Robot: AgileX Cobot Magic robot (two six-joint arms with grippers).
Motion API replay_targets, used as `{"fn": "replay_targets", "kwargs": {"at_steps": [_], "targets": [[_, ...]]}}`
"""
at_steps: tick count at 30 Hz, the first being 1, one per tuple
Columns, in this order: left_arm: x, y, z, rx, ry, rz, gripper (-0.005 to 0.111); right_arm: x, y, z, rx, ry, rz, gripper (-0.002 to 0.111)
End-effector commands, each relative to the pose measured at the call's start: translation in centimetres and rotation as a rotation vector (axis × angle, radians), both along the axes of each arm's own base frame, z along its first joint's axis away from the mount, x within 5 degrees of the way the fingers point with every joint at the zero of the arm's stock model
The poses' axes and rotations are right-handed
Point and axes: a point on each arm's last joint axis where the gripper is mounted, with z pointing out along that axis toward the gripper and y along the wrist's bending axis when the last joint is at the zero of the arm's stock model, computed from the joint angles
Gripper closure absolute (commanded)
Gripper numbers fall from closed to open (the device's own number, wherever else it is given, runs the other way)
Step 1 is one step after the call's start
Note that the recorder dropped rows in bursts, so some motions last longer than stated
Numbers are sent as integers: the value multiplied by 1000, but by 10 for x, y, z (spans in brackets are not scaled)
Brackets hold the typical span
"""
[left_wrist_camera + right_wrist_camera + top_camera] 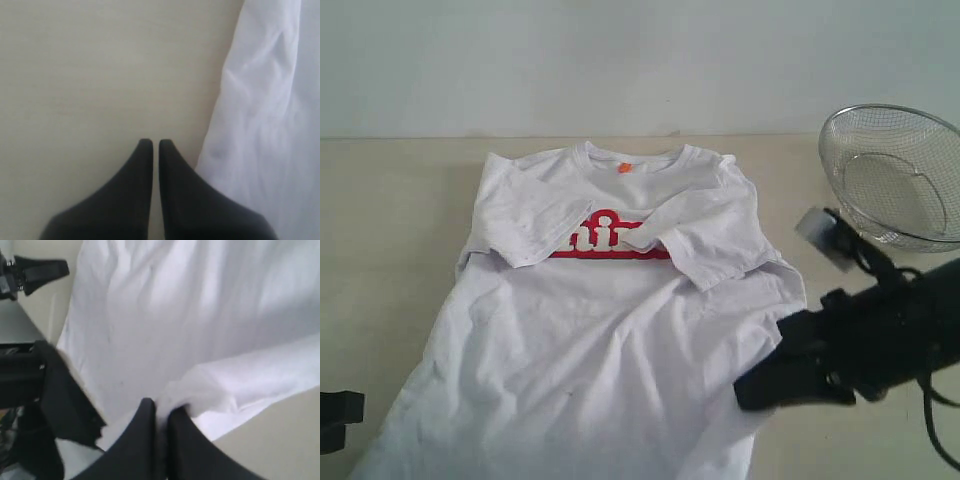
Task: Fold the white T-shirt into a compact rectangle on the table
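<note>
The white T-shirt (610, 330) lies face up on the table (390, 230), both sleeves folded in over its red lettering, collar with an orange tag at the far side. My right gripper (745, 390) is at the shirt's right side edge, shut on a pinch of the white fabric (200, 385); in the right wrist view its black fingers (142, 427) clamp the bunched cloth. My left gripper (151, 145) hangs shut and empty over bare table, just beside the shirt's left edge (260, 125). In the exterior view only a black bit of the left gripper (338, 412) shows at the left border.
A round wire mesh basket (895, 175) stands at the back right of the table, behind the right arm (890, 335). A pale wall (620, 60) rises behind the table's far edge.
</note>
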Motion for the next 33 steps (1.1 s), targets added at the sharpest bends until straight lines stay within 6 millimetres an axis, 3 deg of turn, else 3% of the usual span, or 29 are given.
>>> {"fn": "replay_targets", "kwargs": {"at_steps": [1,13,18,25,33], "targets": [[-1,0,0,-1,-6,5,102,18,-6,25,-96,-179,-30,108],[0,2,1,17,-17,16,102,64,-28,51,-325,-447,-265,108],[1,3,1,35,-27,26,102,85,-28,64,-320,-500,-256,108],[2,5,1,48,-35,34,102,118,-29,66,-334,-531,-273,108],[2,6,1,57,-40,39,102,169,-31,68,-347,-586,-302,108]]}}
